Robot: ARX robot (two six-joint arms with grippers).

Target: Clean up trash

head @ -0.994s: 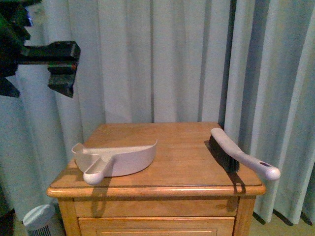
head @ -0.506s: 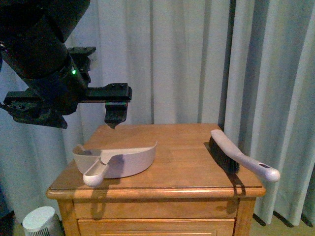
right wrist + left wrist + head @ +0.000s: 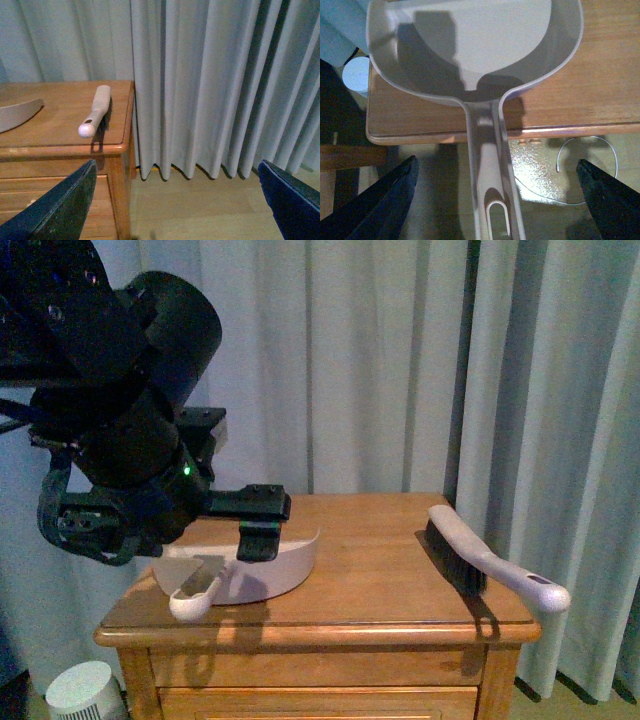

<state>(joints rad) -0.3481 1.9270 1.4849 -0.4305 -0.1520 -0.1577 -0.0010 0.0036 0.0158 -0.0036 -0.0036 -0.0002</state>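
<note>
The trash is out of view in every frame. A pale pink-beige dustpan lies on the left of the wooden cabinet top, its handle sticking out over the front edge. My left gripper hangs open just above the pan. In the left wrist view the dustpan looks bare inside, and its handle runs between the spread fingers of the left gripper without touching them. My right gripper is open over the floor, to the right of the cabinet, holding nothing.
A grey hand brush with black bristles lies on the cabinet's right side, handle past the corner; the brush also shows in the right wrist view. Curtains hang behind. A white cylinder stands on the floor at left.
My left arm has swung down and rightward from the upper left, ending just above the dustpan. The dustpan and the brush have not moved.
</note>
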